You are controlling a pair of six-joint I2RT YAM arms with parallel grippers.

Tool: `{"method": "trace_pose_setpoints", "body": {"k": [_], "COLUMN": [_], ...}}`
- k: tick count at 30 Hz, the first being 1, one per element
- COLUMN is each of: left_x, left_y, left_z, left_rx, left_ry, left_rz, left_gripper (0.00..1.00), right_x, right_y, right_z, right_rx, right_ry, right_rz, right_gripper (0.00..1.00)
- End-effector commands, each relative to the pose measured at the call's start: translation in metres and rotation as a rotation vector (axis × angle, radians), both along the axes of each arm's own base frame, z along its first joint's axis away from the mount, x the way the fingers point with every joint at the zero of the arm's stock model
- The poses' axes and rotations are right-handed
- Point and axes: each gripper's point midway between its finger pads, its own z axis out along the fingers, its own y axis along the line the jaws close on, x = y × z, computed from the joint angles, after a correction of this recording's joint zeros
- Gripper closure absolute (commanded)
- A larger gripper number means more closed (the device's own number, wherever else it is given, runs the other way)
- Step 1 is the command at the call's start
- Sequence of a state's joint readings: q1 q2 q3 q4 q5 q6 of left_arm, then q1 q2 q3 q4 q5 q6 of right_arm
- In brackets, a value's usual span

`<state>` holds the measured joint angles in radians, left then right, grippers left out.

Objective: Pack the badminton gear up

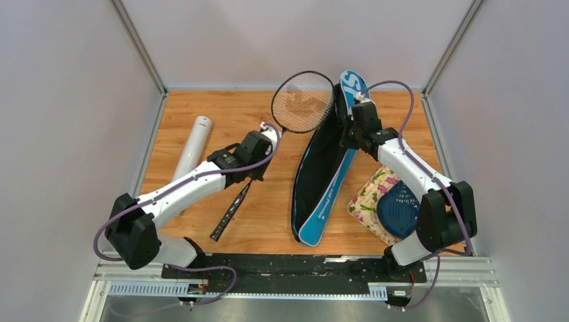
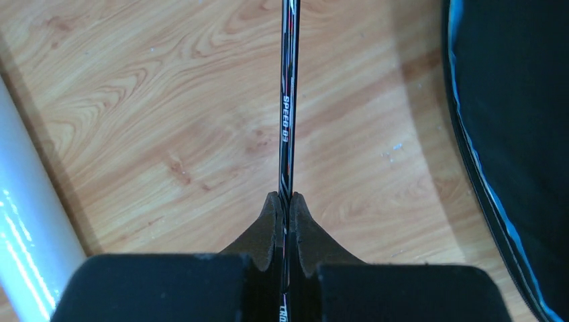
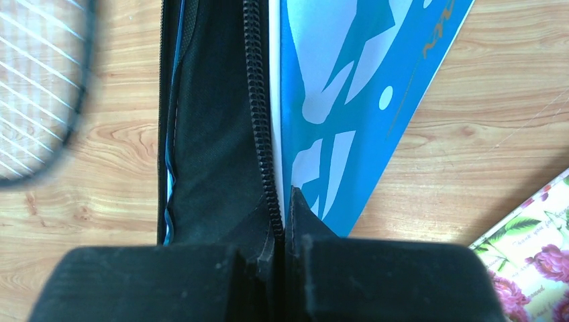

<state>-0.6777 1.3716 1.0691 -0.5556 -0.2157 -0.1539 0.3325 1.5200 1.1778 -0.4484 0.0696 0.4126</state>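
Observation:
One thin black racket (image 1: 302,102) is held up above the table, head at the back centre, grip at the front left. My left gripper (image 1: 266,139) is shut on its shaft (image 2: 287,114), marked "SPEED 03". The blue "SPORT" cover (image 1: 327,168) lies diagonally at centre right, unzipped, its black lining showing. My right gripper (image 1: 349,121) is shut on the cover's zipper edge (image 3: 263,134), near its wide far end. The long white tube (image 1: 193,144) lies at the left and also shows in the left wrist view (image 2: 23,228). The second racket and the shuttlecocks are out of view.
A floral cloth (image 1: 372,194) lies at the front right with a dark blue shell-shaped object (image 1: 397,209) on it, under my right arm. White walls enclose the wooden table (image 1: 221,107) on three sides.

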Motion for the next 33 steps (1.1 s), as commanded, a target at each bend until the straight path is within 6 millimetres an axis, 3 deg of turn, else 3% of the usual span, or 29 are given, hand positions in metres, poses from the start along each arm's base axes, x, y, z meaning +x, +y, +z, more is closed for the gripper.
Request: {"method": "trace_pose_setpoints", "body": {"k": [1,3,7,8,9,13,21,29,33], "left_x": [-0.01,-0.013,-0.024,-0.021,-0.023,-0.02,-0.03,-0.024,-0.036], "left_y": [0.0,-0.001,-0.022,-0.027,-0.017,-0.015,-0.06,-0.096,-0.09], "left_z": [0.01,0.007,0.006,0.015,0.005,0.011,0.007,0.002,-0.01], "left_rx": [0.16,0.209,0.209,0.196,0.277,0.328,0.323,0.335,0.348], "left_ry": [-0.085,-0.097,-0.125,-0.127,-0.084,-0.125,-0.074,-0.04,0.024], "left_rz": [-0.017,-0.018,-0.084,-0.067,-0.047,-0.032,-0.13,-0.201,-0.228], "left_gripper": [1.0,1.0,1.0,1.0,1.0,1.0,1.0,1.0,1.0], "right_x": [0.023,0.022,0.022,0.022,0.021,0.021,0.023,0.024,0.025], "right_y": [0.005,0.007,0.008,0.007,0.007,0.006,0.009,0.021,0.022], "right_z": [0.039,0.04,0.043,0.043,0.043,0.046,0.045,0.044,0.046], "right_rx": [0.064,0.07,0.071,0.071,0.071,0.068,0.082,0.152,0.154], "right_ry": [-0.106,-0.104,-0.108,-0.107,-0.107,-0.114,-0.111,-0.099,-0.098], "right_rz": [-0.043,-0.043,-0.037,-0.039,-0.041,-0.04,-0.036,-0.027,-0.026], "right_gripper": [1.0,1.0,1.0,1.0,1.0,1.0,1.0,1.0,1.0]}}
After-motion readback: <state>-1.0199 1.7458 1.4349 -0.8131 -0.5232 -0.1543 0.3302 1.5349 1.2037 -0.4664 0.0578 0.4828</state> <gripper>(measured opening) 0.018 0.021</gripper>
